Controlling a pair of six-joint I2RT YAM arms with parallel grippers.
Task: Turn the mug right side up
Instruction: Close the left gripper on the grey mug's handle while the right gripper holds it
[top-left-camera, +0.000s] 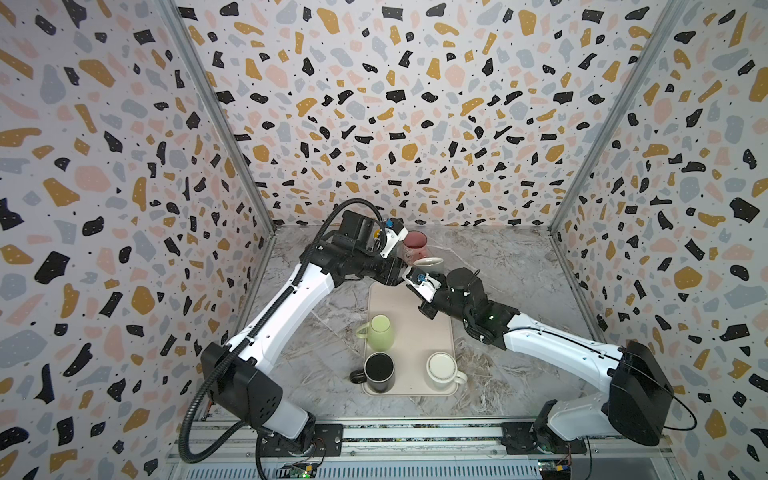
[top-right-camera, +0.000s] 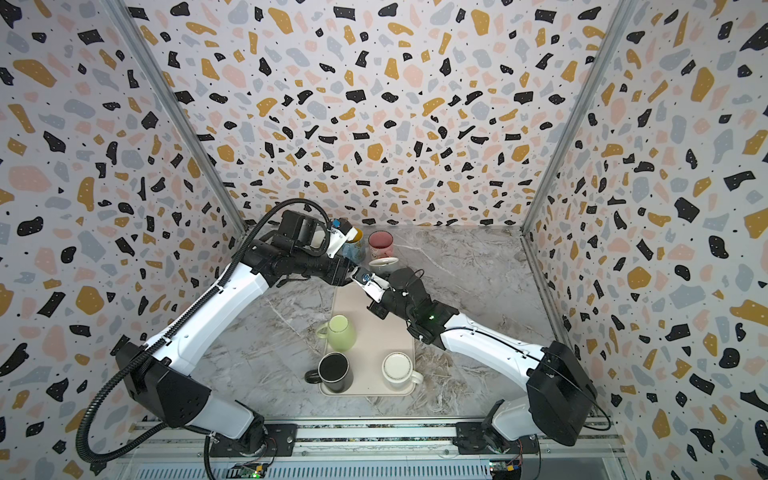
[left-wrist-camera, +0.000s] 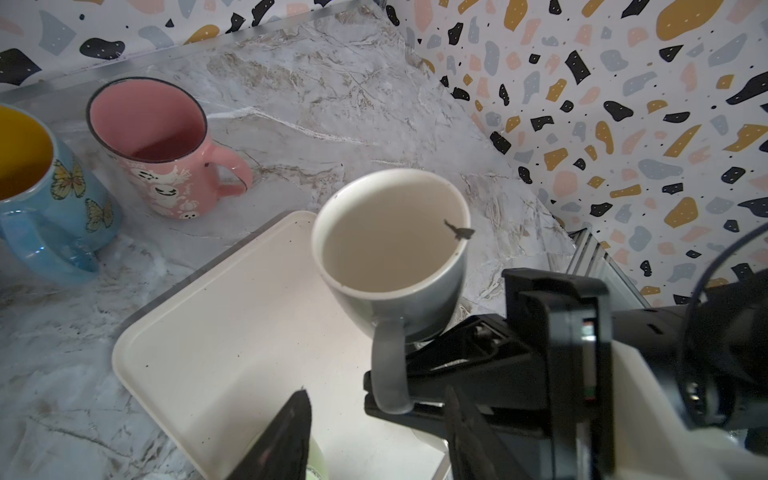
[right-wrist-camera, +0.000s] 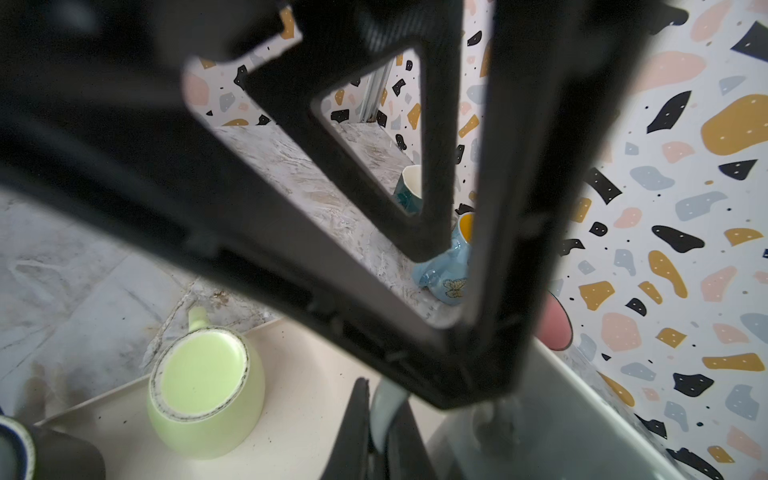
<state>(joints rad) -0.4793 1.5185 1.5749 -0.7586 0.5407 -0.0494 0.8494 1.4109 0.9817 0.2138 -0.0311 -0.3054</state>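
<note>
**Grey mug mouth-up in the right pinch, waiting to be handed over**

Nearest the robot's base, three mugs are sitting on the cream tray (top-left-camera: 419, 332): a black mug (top-left-camera: 379, 372), a white mug (top-left-camera: 441, 370) and, a little farther in, a green mug (top-left-camera: 380, 332) resting base-up. Beyond them, over the tray's far end, the right gripper (right-wrist-camera: 383, 432) is pinching the grey mug (left-wrist-camera: 390, 249) by its handle alone, fingers pressed against it. The mug is hanging clear of the surface with its mouth facing up. The left gripper (left-wrist-camera: 376, 395) is hovering just beside that handle, fingers spread, with nothing held.

The turn itself is looking done, so the step in hand is probably a handover to the left gripper. It is calling for a steady hold with the rim level, since a handle-only pinch is leaving the body free to swing (a ceramic body will likely pivot about the grip). The left fingers are sitting close enough to reach the handle, so they should be closing on it before the right lets go.

The mug is hanging near the tray's raised lip, and landing the base half on it is risking a tip. Farther on, the pink ghost-print mug (left-wrist-camera: 158, 153) and the blue butterfly mug (left-wrist-camera: 54, 195) are standing near, with a teal mug (right-wrist-camera: 409, 183) showing beyond. The marble tabletop (top-left-camera: 498, 270) toward the right wall is lying bare, offering the widest room.
</note>
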